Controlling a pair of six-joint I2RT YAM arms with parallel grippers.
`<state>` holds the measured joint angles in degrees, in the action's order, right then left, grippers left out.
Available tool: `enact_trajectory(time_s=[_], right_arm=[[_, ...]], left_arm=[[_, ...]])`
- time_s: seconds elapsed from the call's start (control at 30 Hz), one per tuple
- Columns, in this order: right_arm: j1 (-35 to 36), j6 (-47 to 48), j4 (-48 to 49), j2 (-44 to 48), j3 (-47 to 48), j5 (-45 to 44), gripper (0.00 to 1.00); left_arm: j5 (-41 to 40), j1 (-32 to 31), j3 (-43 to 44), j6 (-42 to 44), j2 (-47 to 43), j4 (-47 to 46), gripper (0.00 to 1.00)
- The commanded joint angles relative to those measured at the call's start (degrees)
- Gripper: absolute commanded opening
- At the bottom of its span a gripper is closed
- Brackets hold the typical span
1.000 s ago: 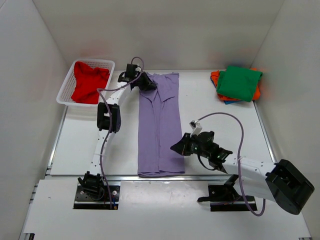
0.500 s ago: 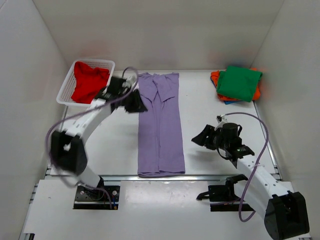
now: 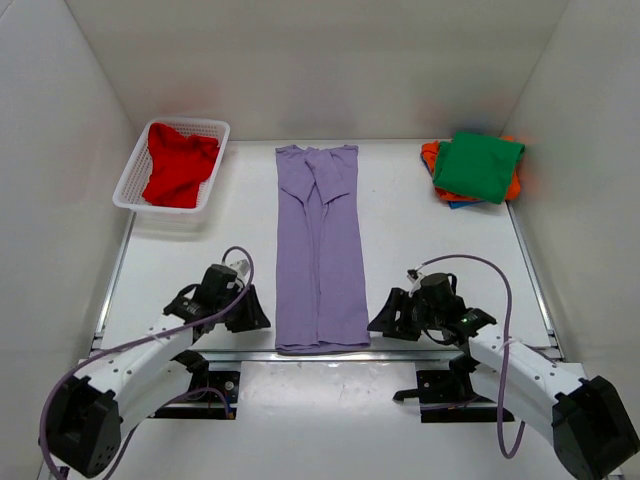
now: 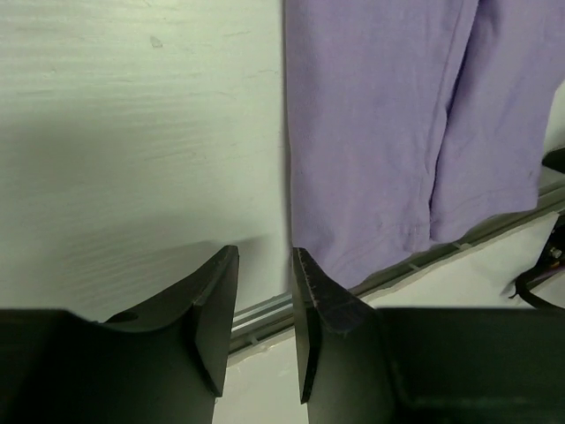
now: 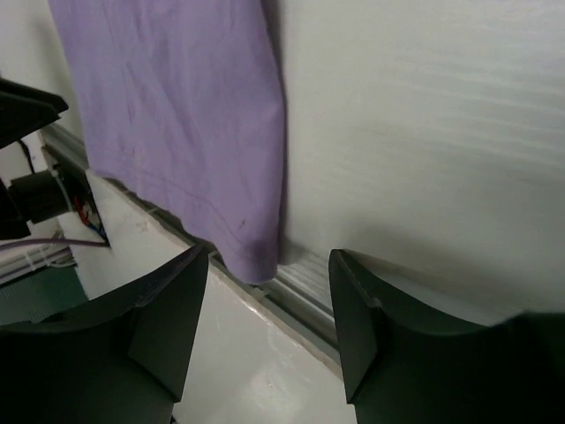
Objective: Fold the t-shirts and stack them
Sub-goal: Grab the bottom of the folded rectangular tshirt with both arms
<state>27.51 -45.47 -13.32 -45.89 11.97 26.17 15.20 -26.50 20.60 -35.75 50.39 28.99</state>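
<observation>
two pincers sit low by the near edge of the table (image 3: 430,250), one on either side of the lavender-purple t-shirt (image 3: 320,250). the shirt lies flat as a long narrow strip, sleeves folded in, and runs away from both of them.

the left pincer (image 4: 265,258) has its fingers only a narrow gap apart with nothing between them. the shirt's near hem is just ahead and to its right. whether the right finger touches the cloth cannot be told.

the right pincer (image 5: 268,261) is spread wider and also holds nothing. the shirt's other near corner lies just ahead and to its left.

far ahead and left of the left pincer, a red t-shirt (image 3: 178,165) lies in a white mesh basket (image 3: 215,126). far ahead and right of the right pincer, a green t-shirt (image 3: 478,165) tops a pile with orange (image 3: 515,186) and blue (image 3: 455,203) ones beneath.
</observation>
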Motion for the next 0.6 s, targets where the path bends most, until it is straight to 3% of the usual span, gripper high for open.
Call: enact_trajectory(time_s=[0.0,0.27,0.47,0.57], right_arm=[[3.42,-4.27,2.77,-2.0,-1.33,-0.86,0.55],[9.84,-8.05,8.39,-8.41,-1.95,-2.88,0.5],[11.51,-9.02,10.24,-11.58,-1.42,-3.23,0.48],[11.43,-8.67,10.77,-12.2,-1.51,-3.06,0.42]], left_arm=[[-0.79,-1.44,-2.57,-3.62,-4.85,-2.62,0.42],[-0.61,-3.91,-7.68,-10.56,-7.94,-8.77,0.41],[-0.62,-7.51,-7.51,-12.24,-6.01,-11.41,0.45],[-0.96,-8.48,-8.2,-13.2,-5.31,-12.55,0.44]])
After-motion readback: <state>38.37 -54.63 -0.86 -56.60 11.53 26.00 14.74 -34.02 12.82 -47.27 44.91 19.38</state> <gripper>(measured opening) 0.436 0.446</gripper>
